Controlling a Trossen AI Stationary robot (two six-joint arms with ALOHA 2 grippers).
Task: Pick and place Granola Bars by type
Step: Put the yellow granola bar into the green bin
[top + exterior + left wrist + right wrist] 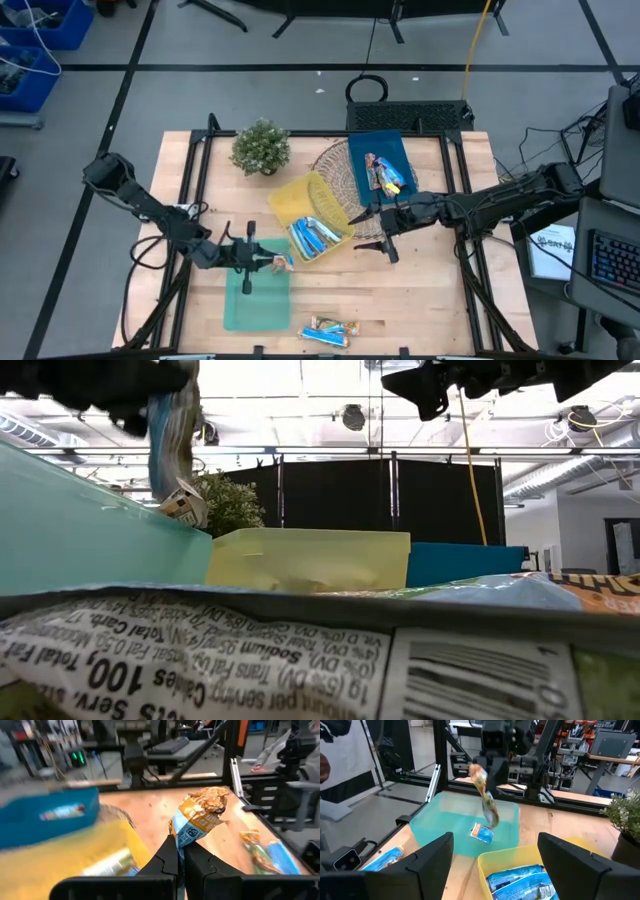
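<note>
Above green tray [255,300] | left pincer [268,262] pinches crinkly gold bar [281,263]

Lab room, grey floor, wooden counter in a black frame.
Grey floor [90,250] with dark tape lines; light wood counter [420,290] on black framing. Blue bins [35,45] at one corner of the floor, keyboard [610,262] on a side desk. Black curtain panels [385,500] behind, white ceiling with pipes and strip lights [300,385], yellow cable [472,470] hanging down. Potted plant [261,147] on the counter's far side.
</note>
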